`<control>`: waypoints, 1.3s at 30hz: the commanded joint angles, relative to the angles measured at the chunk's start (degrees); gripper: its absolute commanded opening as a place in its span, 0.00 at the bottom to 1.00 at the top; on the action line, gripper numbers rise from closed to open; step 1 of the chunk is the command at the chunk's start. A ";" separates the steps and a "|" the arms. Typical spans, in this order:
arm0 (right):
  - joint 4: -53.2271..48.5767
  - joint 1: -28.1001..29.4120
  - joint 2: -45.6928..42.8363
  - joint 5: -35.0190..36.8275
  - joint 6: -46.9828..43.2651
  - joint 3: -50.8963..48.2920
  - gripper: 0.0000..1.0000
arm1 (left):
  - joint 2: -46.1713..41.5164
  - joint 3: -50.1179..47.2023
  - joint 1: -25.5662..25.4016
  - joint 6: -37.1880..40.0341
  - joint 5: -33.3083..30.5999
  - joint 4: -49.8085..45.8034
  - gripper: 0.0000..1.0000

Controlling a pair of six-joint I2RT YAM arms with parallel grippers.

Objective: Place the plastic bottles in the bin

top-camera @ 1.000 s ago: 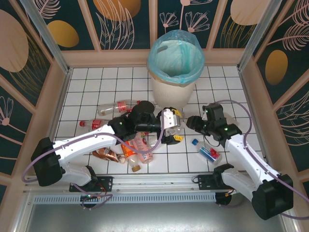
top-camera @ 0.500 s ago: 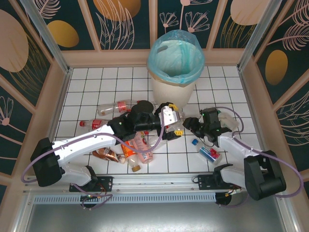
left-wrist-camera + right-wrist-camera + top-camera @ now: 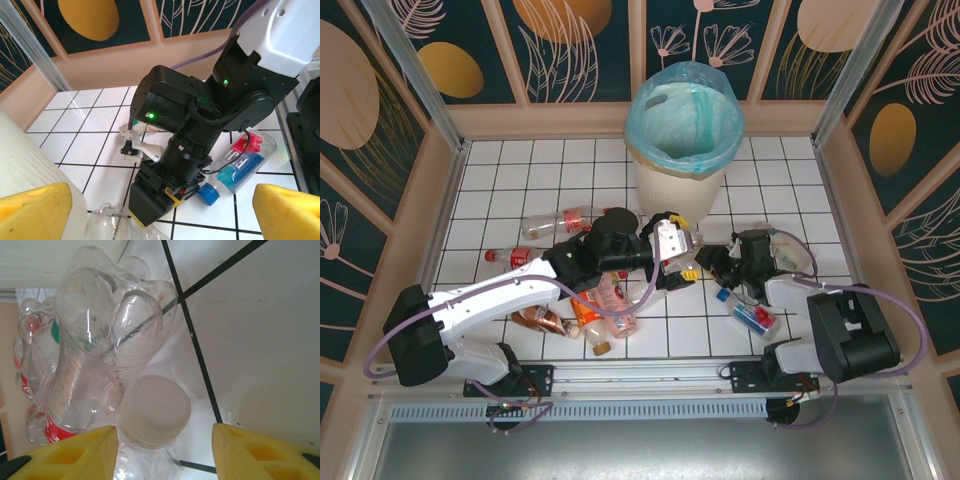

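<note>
A: jaws?
B: left gripper (image 3: 160,212) wide open, holding nothing. right gripper (image 3: 162,452) part open, straddling white-capped bottle (image 3: 155,410), not clamped.
A: bottles, bin?
B: plastic bottles (image 3: 605,305) on tiles, lower centre. bin (image 3: 670,195) top centre.

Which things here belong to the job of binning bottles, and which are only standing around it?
Job: bin; blue-labelled bottle; red-labelled bottle; bottle pile; clear bottle.
Not the job: tiled table; patterned walls; metal rail.
</note>
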 commanded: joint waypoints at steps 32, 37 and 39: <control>19.69 -2.65 7.07 -8.81 5.88 -3.19 0.31 | 0.92 -0.30 -0.24 -0.08 1.34 1.64 0.93; 5.71 -2.63 -3.74 -3.70 0.98 -0.27 0.26 | 0.58 -0.28 -0.27 -0.33 1.00 1.91 0.93; -0.88 -2.54 -9.33 -0.63 -1.39 1.54 0.25 | -0.01 -0.52 -0.20 -0.67 0.18 2.61 0.92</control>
